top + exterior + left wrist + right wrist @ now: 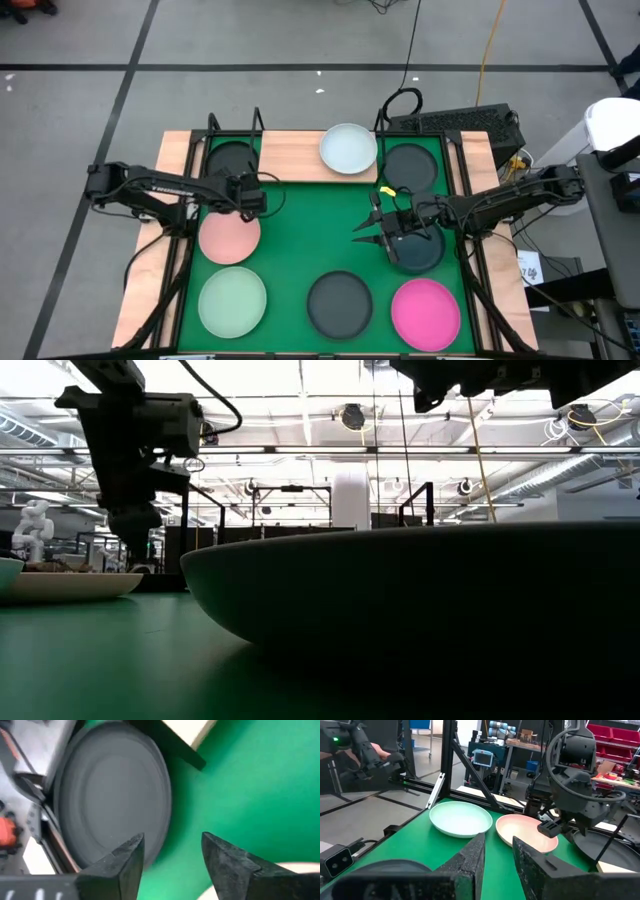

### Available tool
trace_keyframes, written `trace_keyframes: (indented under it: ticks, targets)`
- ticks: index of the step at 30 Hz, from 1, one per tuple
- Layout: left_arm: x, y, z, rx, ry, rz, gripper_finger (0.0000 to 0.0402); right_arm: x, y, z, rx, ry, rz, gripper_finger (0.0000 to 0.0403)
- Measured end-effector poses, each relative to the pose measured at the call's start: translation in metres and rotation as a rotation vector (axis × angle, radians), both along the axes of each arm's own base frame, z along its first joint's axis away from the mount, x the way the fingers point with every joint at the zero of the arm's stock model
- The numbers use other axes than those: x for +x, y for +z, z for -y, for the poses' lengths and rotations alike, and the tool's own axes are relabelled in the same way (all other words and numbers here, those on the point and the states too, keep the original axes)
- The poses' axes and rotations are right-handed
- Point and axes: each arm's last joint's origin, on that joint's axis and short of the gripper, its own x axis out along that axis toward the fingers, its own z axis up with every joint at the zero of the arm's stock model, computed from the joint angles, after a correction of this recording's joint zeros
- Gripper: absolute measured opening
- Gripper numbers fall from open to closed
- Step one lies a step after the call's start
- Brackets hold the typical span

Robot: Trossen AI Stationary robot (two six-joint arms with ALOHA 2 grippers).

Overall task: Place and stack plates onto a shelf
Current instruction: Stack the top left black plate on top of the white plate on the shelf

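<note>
Above pink plate point(229, 238), left claw point(256, 196)

green mat point(300, 250) spread over the pale wooden tabletop point(300, 155), black keyboard point(460, 122) parked off the mat at 1 o'clock, yellow cable point(488, 45) trailed across the grey floor point(250, 35) at 12, small white robot figure point(30, 530) seen way back in the room

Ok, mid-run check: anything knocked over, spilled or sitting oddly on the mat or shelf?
One thing: the pale plate on the shelf overhangs the plank's far edge instead of sitting fully on it. Nothing looks spilled, broken or tipped. The other plates lie flat, the pink plate and green plate on the mat included.
</note>
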Motion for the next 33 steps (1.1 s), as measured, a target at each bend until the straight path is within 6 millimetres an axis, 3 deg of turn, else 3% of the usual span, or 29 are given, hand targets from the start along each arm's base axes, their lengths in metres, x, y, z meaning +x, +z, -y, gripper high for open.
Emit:
trace_keyframes:
  ticks: [13,21,33]
  targets:
    - [-0.002,-0.005,-0.030,-0.119,0.046,-0.001,0.0216,0.000,0.001,0.000,0.004,-0.001,0.007,0.0082]
    - [0.004,-0.023,-0.045,-0.137,0.088,-0.054,0.0216,0.000,0.001,0.000,0.037,-0.003,0.004,0.0082]
    - [0.006,-0.045,-0.053,-0.132,0.113,-0.185,0.0210,0.000,0.001,0.000,0.033,-0.003,-0.001,0.0082]
